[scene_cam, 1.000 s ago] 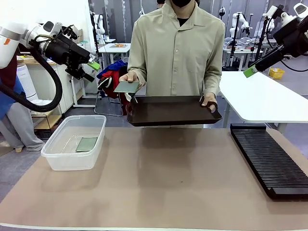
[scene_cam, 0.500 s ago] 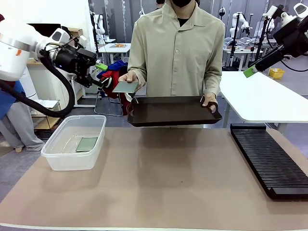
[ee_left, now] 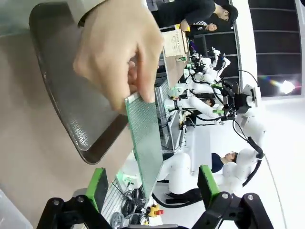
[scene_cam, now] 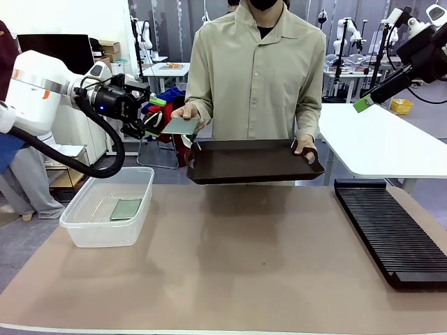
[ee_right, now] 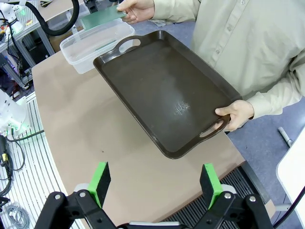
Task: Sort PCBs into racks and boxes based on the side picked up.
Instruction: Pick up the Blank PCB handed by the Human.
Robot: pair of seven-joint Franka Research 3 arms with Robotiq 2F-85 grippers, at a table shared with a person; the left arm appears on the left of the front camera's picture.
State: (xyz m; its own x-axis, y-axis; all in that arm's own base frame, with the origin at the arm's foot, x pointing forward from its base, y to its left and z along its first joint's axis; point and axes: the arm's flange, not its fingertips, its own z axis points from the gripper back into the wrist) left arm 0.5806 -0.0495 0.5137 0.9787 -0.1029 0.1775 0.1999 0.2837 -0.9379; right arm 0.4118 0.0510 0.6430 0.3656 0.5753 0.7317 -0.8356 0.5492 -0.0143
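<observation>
PCB (scene_cam: pixel 181 126) is being held out in the person's hand (scene_cam: pixel 187 112) beside the tray (scene_cam: pixel 251 164), left gripper (scene_cam: pixel 154 117) gaping open around its free edge; handover step, I judge, next calling for a square closing pinch.

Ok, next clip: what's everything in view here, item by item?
Held PCB: one, green, in the person's hand, free edge between the left claw's fingers.
Boxed PCB: one, green, flat inside the tub.
Tub: one, clear plastic, on the table's left side.
Rack: one, black, slotted, on the table's right side.
Tray: one, dark brown, held above the table's far edge.
Table: one, tan top.
Offering hand: person's, grips the held PCB.
Tray hand: person's, grips a tray handle.
Left claw: black with green pads, open, at the held PCB.
Right claw: same colours, open, raised above the table.
</observation>
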